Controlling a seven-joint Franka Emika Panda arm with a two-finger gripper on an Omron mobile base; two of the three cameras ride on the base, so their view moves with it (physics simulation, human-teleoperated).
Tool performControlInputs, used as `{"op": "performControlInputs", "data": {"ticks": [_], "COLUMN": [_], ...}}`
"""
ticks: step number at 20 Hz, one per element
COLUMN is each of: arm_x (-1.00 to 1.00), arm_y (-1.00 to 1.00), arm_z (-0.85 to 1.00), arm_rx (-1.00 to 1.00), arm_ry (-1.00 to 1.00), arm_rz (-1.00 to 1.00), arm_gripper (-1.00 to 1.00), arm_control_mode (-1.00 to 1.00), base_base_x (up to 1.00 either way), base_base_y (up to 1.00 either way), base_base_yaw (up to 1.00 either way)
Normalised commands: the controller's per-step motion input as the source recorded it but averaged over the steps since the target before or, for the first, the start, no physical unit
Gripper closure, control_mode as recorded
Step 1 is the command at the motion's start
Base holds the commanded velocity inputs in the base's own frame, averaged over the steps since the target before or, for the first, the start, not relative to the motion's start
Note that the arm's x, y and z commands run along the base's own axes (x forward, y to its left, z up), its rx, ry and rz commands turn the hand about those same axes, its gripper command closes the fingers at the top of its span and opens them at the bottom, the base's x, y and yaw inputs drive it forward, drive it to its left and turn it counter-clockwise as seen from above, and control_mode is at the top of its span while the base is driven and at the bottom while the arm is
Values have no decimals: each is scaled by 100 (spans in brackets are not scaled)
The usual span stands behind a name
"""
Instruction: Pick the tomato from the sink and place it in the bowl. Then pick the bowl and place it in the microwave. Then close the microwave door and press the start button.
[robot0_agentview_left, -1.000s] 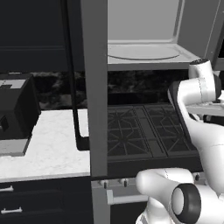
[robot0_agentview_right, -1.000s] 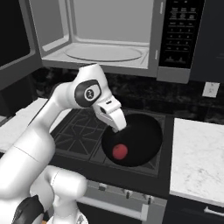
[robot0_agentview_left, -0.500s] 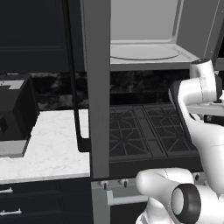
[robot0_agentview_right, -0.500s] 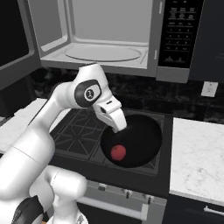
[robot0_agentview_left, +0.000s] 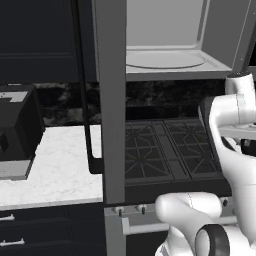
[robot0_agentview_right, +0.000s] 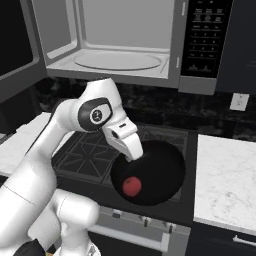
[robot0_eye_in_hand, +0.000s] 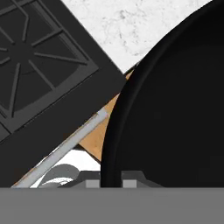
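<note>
My gripper (robot0_agentview_right: 134, 155) is shut on the back-left rim of the black bowl (robot0_agentview_right: 157, 170) and holds it above the stove's right side. The red tomato (robot0_agentview_right: 131, 186) lies inside the bowl, towards its front. In the hand view the bowl (robot0_eye_in_hand: 175, 109) takes up the right half, and its rim runs down between my fingertips (robot0_eye_in_hand: 92, 184). The microwave (robot0_agentview_right: 120, 60) stands open above the stove, its pale interior bare. The microwave door (robot0_agentview_left: 111, 100) is swung out to the left, with its black bar handle (robot0_agentview_left: 82, 100) facing away. The sink is out of view.
The microwave's control panel (robot0_agentview_right: 205, 40) is at its right. The gas cooktop (robot0_agentview_right: 85, 150) lies below the bowl. White marble counters flank it (robot0_agentview_right: 225, 175) (robot0_agentview_left: 55, 170). A black boxy appliance (robot0_agentview_left: 15, 130) sits on the left counter.
The bowl with the tomato has drifted slightly lower and nearer to me. My gripper stays shut on its rim.
</note>
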Motion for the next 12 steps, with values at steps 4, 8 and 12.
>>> {"op": "performControlInputs", "data": {"ticks": [4, 8, 12], "arm_x": [-57, -1, 0], "arm_y": [34, 56, 44], "arm_z": [28, 63, 45], "arm_rx": [-4, -11, -9], "arm_ry": [0, 2, 2], "arm_rz": [23, 30, 39], "arm_gripper": [100, 100, 100], "arm_control_mode": [-100, -100, -100], "base_base_x": [0, 0, 0], "base_base_y": [0, 0, 0], "base_base_yaw": [0, 0, 0]}}
